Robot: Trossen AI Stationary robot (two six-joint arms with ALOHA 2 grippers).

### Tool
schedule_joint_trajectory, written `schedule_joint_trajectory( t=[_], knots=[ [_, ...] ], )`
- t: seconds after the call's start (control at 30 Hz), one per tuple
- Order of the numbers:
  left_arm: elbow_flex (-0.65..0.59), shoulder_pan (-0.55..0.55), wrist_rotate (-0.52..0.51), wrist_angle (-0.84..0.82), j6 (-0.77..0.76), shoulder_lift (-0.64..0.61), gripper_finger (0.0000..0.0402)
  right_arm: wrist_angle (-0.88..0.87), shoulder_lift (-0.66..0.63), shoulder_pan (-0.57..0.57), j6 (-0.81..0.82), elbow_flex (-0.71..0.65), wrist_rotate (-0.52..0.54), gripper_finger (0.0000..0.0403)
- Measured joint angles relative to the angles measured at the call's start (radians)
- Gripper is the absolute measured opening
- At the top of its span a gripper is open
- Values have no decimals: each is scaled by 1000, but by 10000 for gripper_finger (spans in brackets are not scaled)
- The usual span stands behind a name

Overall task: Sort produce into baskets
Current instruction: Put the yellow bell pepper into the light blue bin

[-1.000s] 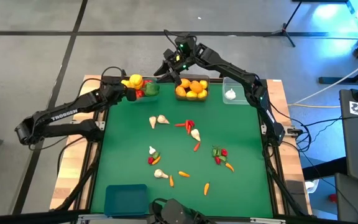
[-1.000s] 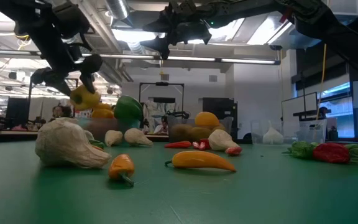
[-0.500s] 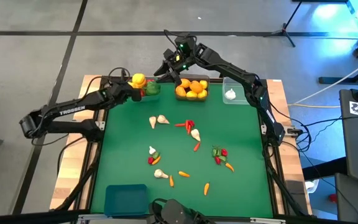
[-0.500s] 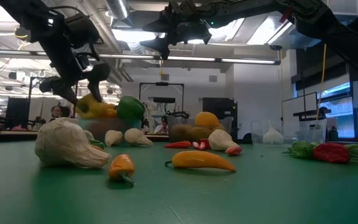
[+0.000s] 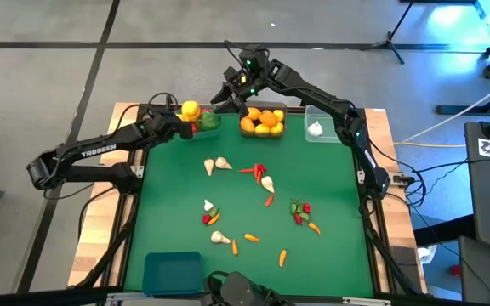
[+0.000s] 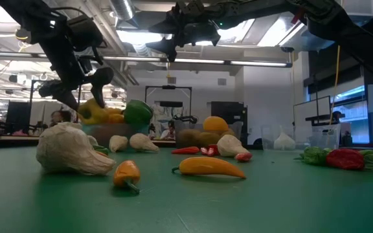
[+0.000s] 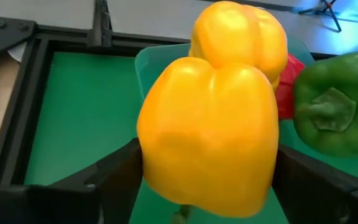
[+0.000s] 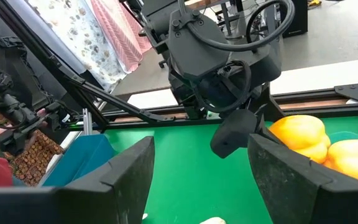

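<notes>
Overhead: left hand point(image 5: 179, 126) sits at the far-left corner of the green surface point(image 5: 177, 204), right at the teal basket point(image 5: 201, 124) — yellow pepper point(image 5: 189, 110) on top, green pepper point(image 5: 209, 121) just beside it. Right hand point(image 5: 230, 92) hovers above the far edge next to the basket of oranges point(image 5: 262, 121), so the left arm is the nearer one to the pepper basket. Loose produce lies mid-surface, well apart from both hands; blue basket point(image 5: 172, 272) at the near-left corner.

Low view: left hand point(image 6: 83, 87) hangs right over the pepper pile, its yellow pepper point(image 6: 94, 111) at basket level, touching or nearly touching the others — can't tell which.

Left wrist: fingers point(image 7: 104, 180) opening around the yellow pepper point(image 7: 210, 137), basket wall point(image 7: 157, 59) and a second yellow pepper point(image 7: 241, 31) directly beyond. Judgement: release is a straight drop, no reach needed.

Right wrist: right fingers point(image 8: 123, 171) spread wide, nothing between them, looking at the left arm.
</notes>
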Motion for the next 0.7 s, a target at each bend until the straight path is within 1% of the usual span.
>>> schedule_joint_trajectory(
  t=[0.1, 0.2, 0.3, 0.53, 0.7],
  knots=[
    [0, 0, 25, -3, 0, 0, 343, 0, 0, 0, 0, 0, 0, 255],
    [0, 0, 27, -3, 0, 0, 372, 0, 0, 0, 0, 0, 0, 255],
    [0, 0, 26, -2, -5, 0, 392, -1, 0, 0, 0, 0, 0, 255],
    [2, 0, 25, -4, 11, -4, 397, -2, 0, 0, 0, 0, -1, 255],
    [26, 18, 24, -2, 64, -23, 399, -9, 0, 0, 0, 0, -1, 255]
  ],
)
